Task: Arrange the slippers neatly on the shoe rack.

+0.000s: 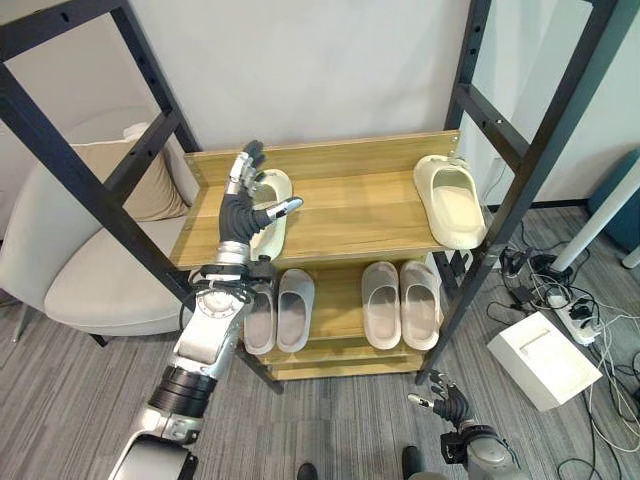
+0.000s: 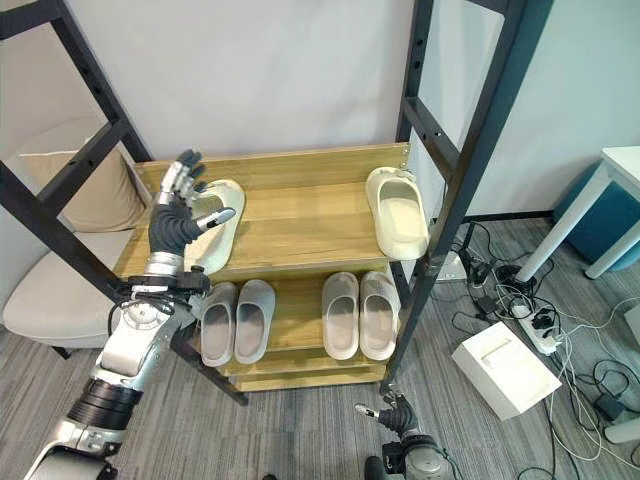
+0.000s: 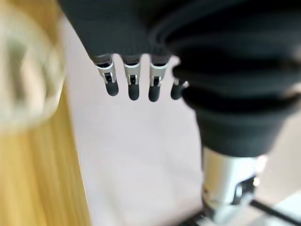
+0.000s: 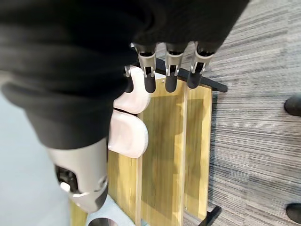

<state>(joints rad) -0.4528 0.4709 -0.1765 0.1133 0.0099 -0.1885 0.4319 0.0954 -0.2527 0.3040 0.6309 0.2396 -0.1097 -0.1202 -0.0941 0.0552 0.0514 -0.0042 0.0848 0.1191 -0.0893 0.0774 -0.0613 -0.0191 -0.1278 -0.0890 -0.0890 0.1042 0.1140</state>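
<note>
Two slippers up top: both cream, one slipper (image 1: 268,215) at 9 o'clock of the upper shelf (image 1: 350,205), its mate (image 1: 451,203) at 3 o'clock, well apart, toes toward the wall.
Lower shelf: two grey pairs (image 1: 278,312) and (image 1: 400,304) sit side by side, each pair touching or nearly so.
Left hand: my left hand (image 1: 242,200) is raised over the 9 o'clock slipper, fingers spread and straight, thumb out, grasping nothing.
Right hand: my right hand (image 1: 447,402) hangs low near the floor at 5 o'clock, fingers loosely extended, empty.
Step in hand: I judge I am at the pairing stage, with the cream pair not yet side by side.
Next move: calls for closing on one cream slipper and bringing it beside the other, toes matched.
Look of the slippers: thick soft-looking soles, closed rounded toe, smooth matte surface; likely light and a little squashy.
</note>
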